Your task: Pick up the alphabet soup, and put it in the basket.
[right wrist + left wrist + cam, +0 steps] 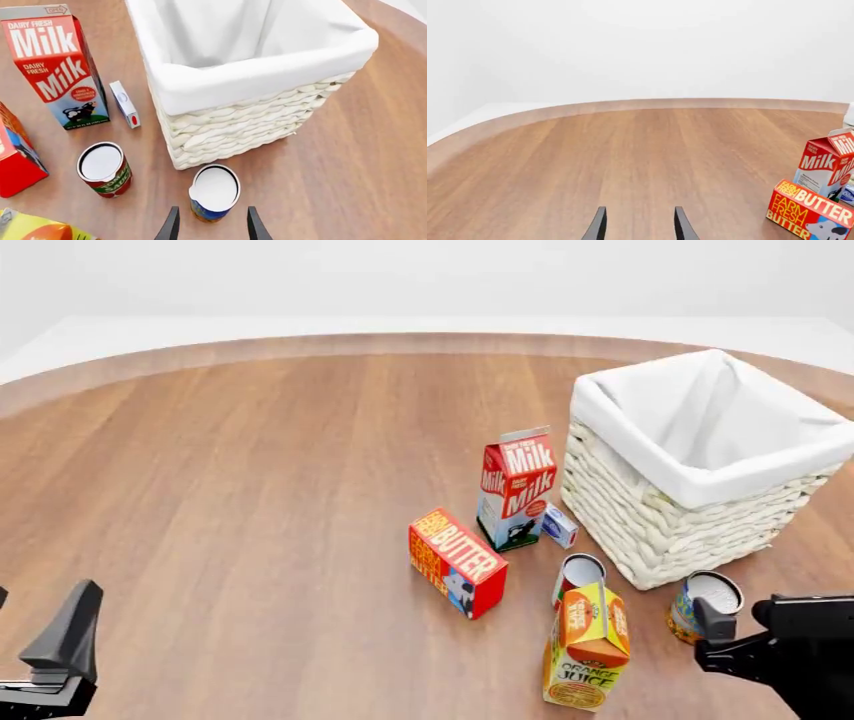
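The wooden worktop (240, 500) fills every view, with a pale curved far edge. On its right side stands the basket (694, 475), off-white wicker with a white cloth lining folded over the rim; the right wrist view looks down into its lining, while the left wrist view shows only a sliver of it at the right edge.

The milk carton (515, 487) stands upright just left of the basket, and the orange juice carton (587, 645) stands nearer the arms; in the right wrist view only a corner of the juice carton shows. The butter box (458, 562) sits left of the milk carton, and it and the milk carton are the only goods clear in the left wrist view.

The alphabet soup (703, 606) stands upright near the basket's near corner; the right wrist view shows its pale top and blue label, with a small gap to the wicker. The red-labelled can (579, 577) stands to its left, apart from it. A small white and blue box (559, 525) lies between milk carton and basket.

The right hand (213, 225) hovers with fingers spread wide, straddling nothing, the soup just beyond the tips. The left hand (640, 225) is likewise wide, over bare wood, far from the goods.
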